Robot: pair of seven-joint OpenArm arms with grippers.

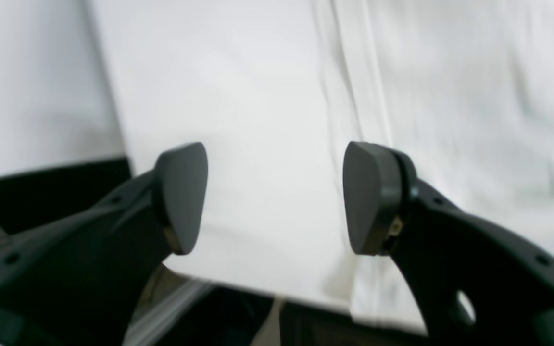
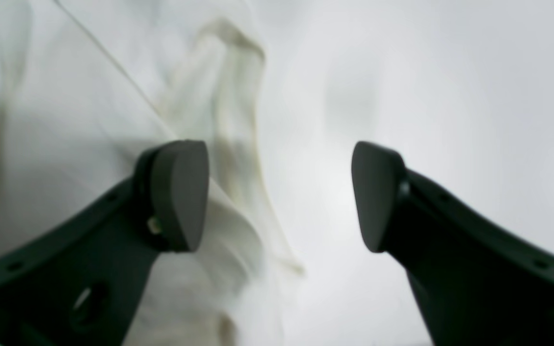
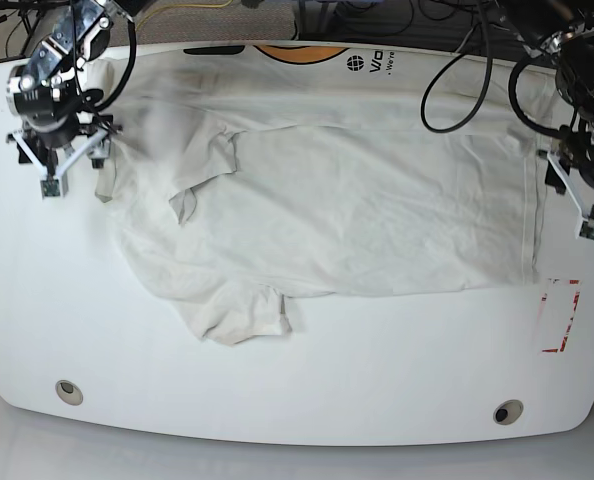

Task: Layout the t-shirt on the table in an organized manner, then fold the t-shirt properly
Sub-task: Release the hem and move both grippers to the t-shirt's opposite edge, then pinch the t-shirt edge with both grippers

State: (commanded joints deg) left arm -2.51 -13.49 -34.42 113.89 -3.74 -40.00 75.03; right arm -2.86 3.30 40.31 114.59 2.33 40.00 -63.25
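Observation:
The white t-shirt lies spread and wrinkled across the table, with a sleeve folded in at the left and another bunched at the lower left. An orange graphic and black lettering peek out at its far edge. My right gripper hovers open over the shirt's left edge; in the right wrist view this gripper holds nothing, with the t-shirt to its left. My left gripper hangs open by the shirt's right hem; in the left wrist view this gripper is empty, with the t-shirt at right.
Red tape marks sit near the right edge of the table. Two round holes are near the front edge. Black cables trail over the far right. The table edge shows below the left gripper.

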